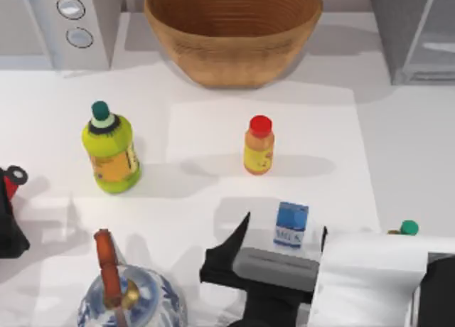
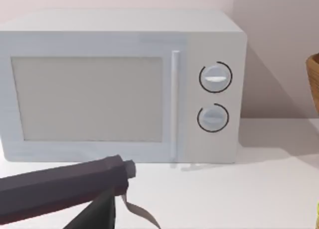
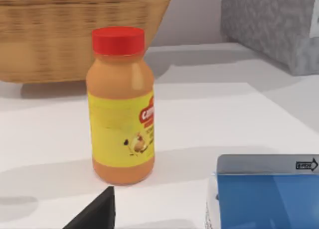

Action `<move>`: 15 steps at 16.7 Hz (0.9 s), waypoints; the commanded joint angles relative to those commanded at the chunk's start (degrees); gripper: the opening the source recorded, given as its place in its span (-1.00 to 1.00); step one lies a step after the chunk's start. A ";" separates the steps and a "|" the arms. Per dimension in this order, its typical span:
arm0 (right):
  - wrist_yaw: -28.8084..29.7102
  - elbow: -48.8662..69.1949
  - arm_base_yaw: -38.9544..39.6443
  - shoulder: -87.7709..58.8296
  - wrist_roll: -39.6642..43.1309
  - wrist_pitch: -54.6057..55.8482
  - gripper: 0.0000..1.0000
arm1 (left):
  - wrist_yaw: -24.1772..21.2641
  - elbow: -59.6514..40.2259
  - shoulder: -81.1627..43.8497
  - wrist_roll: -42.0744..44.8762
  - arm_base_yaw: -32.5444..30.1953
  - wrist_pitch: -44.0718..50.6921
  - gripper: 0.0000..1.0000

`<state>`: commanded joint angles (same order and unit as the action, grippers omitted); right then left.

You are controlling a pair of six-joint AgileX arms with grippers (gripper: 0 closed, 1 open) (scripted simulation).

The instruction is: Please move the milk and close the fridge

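Observation:
The milk [image 1: 291, 225] is a small carton with a blue top and a white front, standing near the table's front edge, right of centre. My right gripper [image 1: 284, 233] reaches in from the front and is open, with one dark finger on each side of the carton and gaps between. In the right wrist view the carton's blue top [image 3: 266, 196] is close by, and a dark fingertip [image 3: 97, 214] is apart from it. The fridge [image 1: 412, 32] is a grey cabinet at the back right corner. My left gripper [image 1: 11, 199] rests at the left edge.
A red-capped orange bottle [image 1: 258, 146] stands just behind the milk. A green bottle [image 1: 110, 153] stands at the left and a wicker basket [image 1: 233, 28] at the back centre. A microwave with two knobs [image 1: 60, 21] is back left. A blue-white teapot [image 1: 128, 298] sits front left.

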<state>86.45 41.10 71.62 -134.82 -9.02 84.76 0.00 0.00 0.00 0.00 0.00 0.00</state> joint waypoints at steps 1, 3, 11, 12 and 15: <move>-0.85 0.79 -0.86 -0.35 1.20 0.78 1.00 | 0.00 0.00 0.00 0.00 0.00 0.00 1.00; -2.95 1.74 -2.95 -1.13 3.49 2.92 1.00 | 0.00 0.00 0.00 0.00 0.00 0.00 1.00; -6.10 0.19 -6.22 -2.16 5.63 7.60 1.00 | 0.00 0.00 0.00 0.00 0.00 0.00 1.00; -6.10 0.19 -6.22 -2.16 5.63 7.60 0.85 | 0.00 0.00 0.00 0.00 0.00 0.00 1.00; -6.10 0.19 -6.22 -2.16 5.63 7.60 0.40 | 0.00 0.00 0.00 0.00 0.00 0.00 1.00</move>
<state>80.35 41.29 65.41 -136.97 -3.39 92.36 0.00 0.00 0.00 0.00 0.00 0.00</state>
